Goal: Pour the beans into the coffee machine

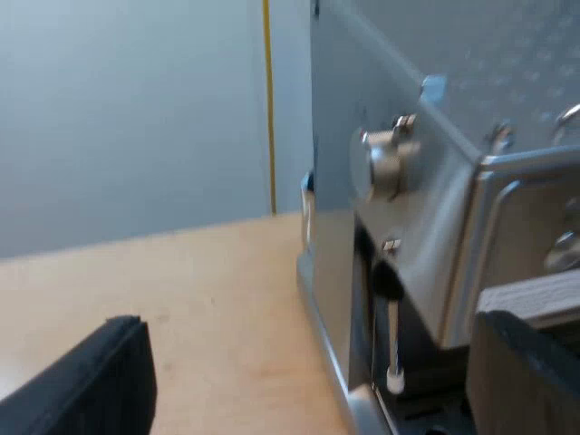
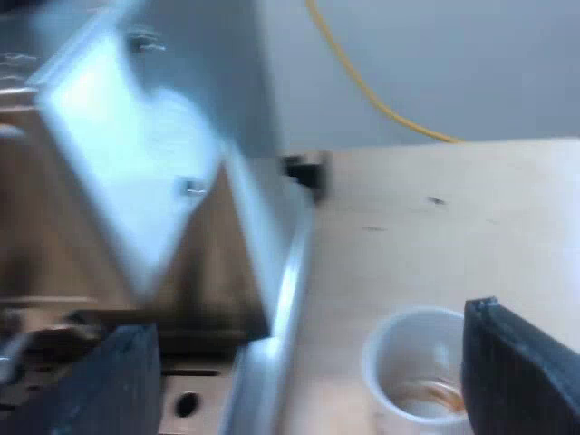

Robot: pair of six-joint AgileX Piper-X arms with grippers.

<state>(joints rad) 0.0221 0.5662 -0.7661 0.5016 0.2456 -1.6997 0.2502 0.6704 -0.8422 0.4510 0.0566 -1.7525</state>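
Note:
The espresso machine (image 1: 408, 208) stands close in front of my left gripper (image 1: 308, 390), its silver side panel and a round metal knob (image 1: 385, 163) facing me. That gripper is open, one black finger (image 1: 91, 381) over the wooden table and the other at the machine's body. In the right wrist view the machine (image 2: 154, 208) rises beside a small clear measuring glass (image 2: 417, 372) that stands upright on the table with a brownish trace at its bottom. My right gripper (image 2: 313, 381) is open, the glass between its fingers and close to one finger (image 2: 517, 362), untouched as far as I can see.
The light wooden table (image 2: 453, 227) stretches away from the machine to a pale wall. A yellow cord (image 2: 362, 82) runs down that wall. The machine's drip tray edge (image 2: 263, 381) lies next to the glass.

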